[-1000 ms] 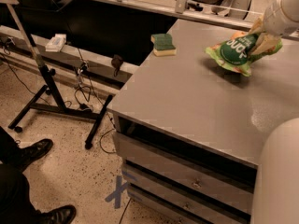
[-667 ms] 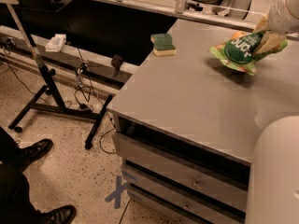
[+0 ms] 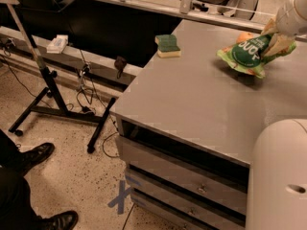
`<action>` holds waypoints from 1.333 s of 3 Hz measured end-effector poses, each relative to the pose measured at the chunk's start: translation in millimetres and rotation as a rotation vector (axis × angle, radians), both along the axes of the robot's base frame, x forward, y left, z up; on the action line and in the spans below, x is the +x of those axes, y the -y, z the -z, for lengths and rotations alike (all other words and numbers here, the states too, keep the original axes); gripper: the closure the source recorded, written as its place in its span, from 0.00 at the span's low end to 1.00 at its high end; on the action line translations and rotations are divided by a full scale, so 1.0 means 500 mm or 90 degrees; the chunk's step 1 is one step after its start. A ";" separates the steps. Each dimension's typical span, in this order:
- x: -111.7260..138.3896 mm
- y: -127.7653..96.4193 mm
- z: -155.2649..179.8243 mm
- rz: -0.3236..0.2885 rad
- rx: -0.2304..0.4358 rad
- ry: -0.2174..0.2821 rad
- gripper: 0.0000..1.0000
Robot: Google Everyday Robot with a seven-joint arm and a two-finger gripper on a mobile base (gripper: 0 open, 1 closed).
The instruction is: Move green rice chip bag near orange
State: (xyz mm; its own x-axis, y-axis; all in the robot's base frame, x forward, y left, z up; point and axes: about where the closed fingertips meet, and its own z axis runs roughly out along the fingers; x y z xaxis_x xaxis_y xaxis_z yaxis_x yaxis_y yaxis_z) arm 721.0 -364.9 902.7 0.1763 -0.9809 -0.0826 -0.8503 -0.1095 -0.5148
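The green rice chip bag [image 3: 248,54] is a crinkly light-green pouch with a dark-green circle and white lettering. It hangs tilted a little above the grey table [image 3: 201,95] at the far right. My gripper [image 3: 274,38] is opening at the bag's right end, with the white arm coming in from the upper right. The orange [image 3: 245,36] shows as a small round orange shape just behind the bag's top edge, mostly hidden by it.
A green-and-yellow sponge [image 3: 168,45] lies near the table's far left edge. Drawers [image 3: 192,186] run under the table front. A black stand [image 3: 43,80] and cables are on the floor at left. A person's shoes [image 3: 33,155] are at lower left. My white body [image 3: 280,176] fills the lower right.
The bag and gripper have shifted slightly to the right. The sponge has not moved.
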 end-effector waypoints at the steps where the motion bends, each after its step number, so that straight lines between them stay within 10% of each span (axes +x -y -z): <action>1: 0.002 -0.001 0.008 -0.002 0.003 -0.005 0.36; 3: 0.003 0.001 0.014 -0.002 0.005 -0.009 0.00; 4: -0.001 0.004 0.008 0.000 0.008 -0.006 0.00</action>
State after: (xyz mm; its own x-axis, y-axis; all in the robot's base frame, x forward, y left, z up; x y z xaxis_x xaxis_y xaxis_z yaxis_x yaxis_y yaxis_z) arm 720.6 -367.1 898.7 0.1756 -0.9797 -0.0971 -0.8554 -0.1030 -0.5076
